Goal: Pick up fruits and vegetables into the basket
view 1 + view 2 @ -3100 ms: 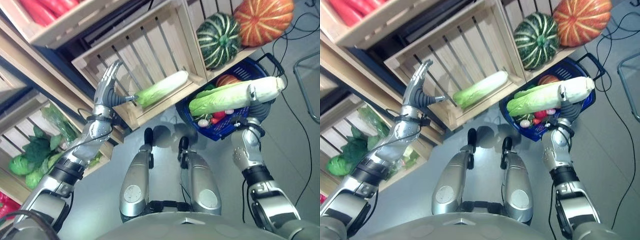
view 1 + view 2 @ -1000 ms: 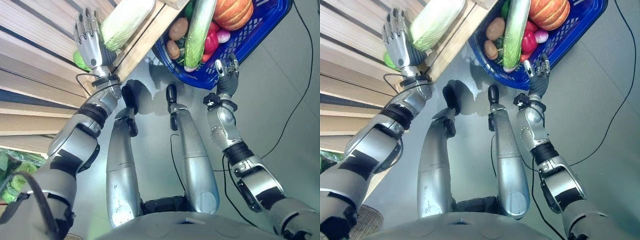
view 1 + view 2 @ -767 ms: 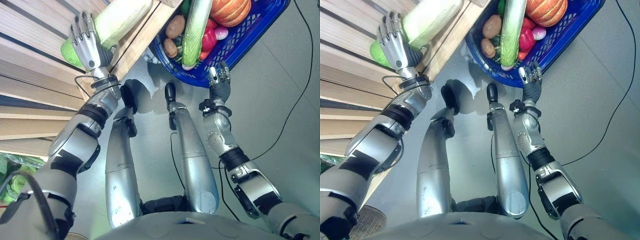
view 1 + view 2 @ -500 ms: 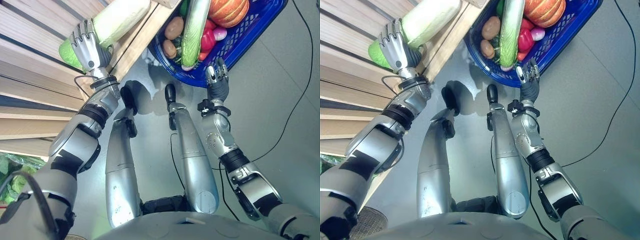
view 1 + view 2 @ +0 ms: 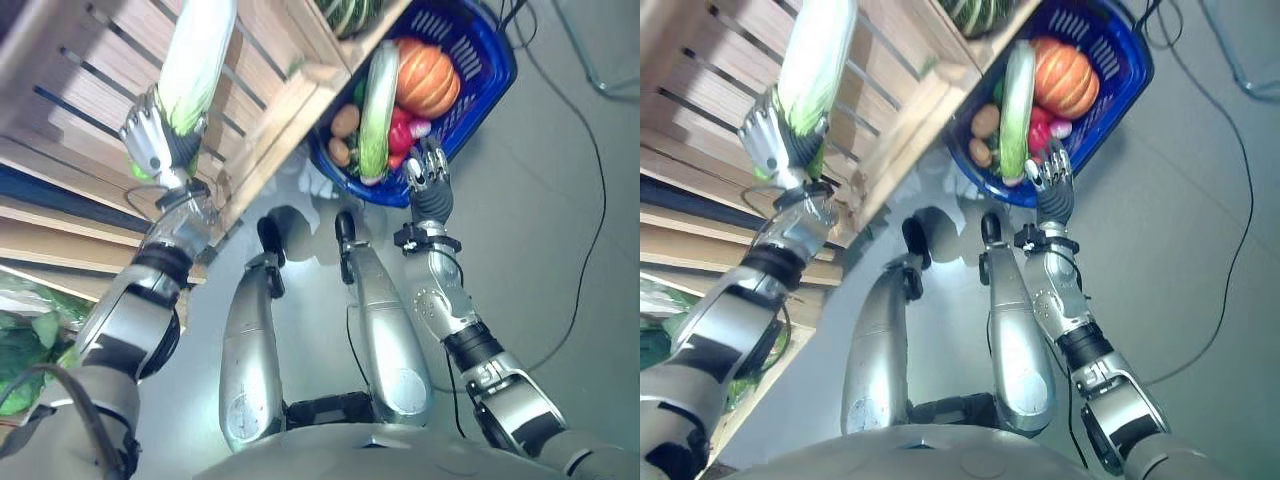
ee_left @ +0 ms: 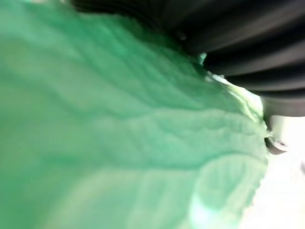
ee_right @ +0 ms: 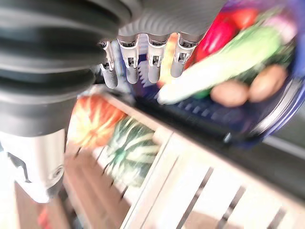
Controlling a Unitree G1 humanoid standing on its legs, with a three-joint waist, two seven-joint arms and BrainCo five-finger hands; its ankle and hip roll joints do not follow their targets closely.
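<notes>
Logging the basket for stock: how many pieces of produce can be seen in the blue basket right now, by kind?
Orange pumpkin: 1
Long green-white cabbage: 1
Brown potatoes: 2
Red pepper: 1
Small pink-white radish: 1
Orange-red piece: 1
Green piece: 1
Total visible in blue plastic basket: at least 8

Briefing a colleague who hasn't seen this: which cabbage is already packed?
Find the blue basket on the floor beside the wooden crate. The long pale-green cabbage lies lengthwise inside, left of the orange pumpkin; the other cabbage is in the left hand.

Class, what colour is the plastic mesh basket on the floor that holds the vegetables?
Blue: the plastic mesh basket has blue lattice walls, clearest in the left eye view.
</notes>
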